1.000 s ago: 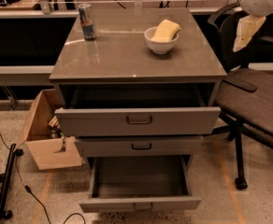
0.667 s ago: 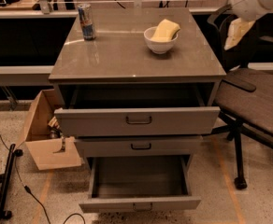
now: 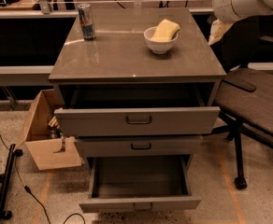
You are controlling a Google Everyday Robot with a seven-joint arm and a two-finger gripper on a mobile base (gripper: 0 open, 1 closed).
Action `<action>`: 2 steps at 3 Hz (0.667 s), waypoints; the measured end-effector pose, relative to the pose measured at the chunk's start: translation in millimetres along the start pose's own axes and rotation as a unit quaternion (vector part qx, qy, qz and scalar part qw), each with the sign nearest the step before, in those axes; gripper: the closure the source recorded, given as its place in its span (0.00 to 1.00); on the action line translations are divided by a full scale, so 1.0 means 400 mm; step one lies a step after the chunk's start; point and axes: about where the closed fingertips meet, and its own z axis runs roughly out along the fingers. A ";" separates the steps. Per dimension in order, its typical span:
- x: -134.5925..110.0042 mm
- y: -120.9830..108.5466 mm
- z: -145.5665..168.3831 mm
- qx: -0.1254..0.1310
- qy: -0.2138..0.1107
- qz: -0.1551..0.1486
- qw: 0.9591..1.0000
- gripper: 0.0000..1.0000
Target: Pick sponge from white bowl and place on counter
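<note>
The pale yellow sponge [image 3: 165, 30] lies tilted in the small white bowl [image 3: 160, 44], sticking out over its rim. The bowl stands on the grey-brown counter [image 3: 127, 59], at its back right. A white gripper with cream padded fingers [image 3: 218, 31] reaches in at the top right, to the right of the bowl and above the counter's right edge. The gripper is open.
A slim blue-and-silver can [image 3: 85, 21] stands at the counter's back left. The cabinet's top drawer [image 3: 137, 120] and bottom drawer [image 3: 139, 181] are pulled open. A dark padded seat [image 3: 258, 101] is at the right, a cardboard box [image 3: 45, 134] and cables at the left.
The white arm has moved left, closer to the bowl. The view has not shifted. The sponge, bowl and can have not moved.
</note>
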 end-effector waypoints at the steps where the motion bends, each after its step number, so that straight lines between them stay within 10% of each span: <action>1: -0.006 0.007 0.012 0.001 -0.002 -0.004 1.000 0.00; 2: 0.023 0.010 0.081 0.028 0.008 -0.034 0.999 0.00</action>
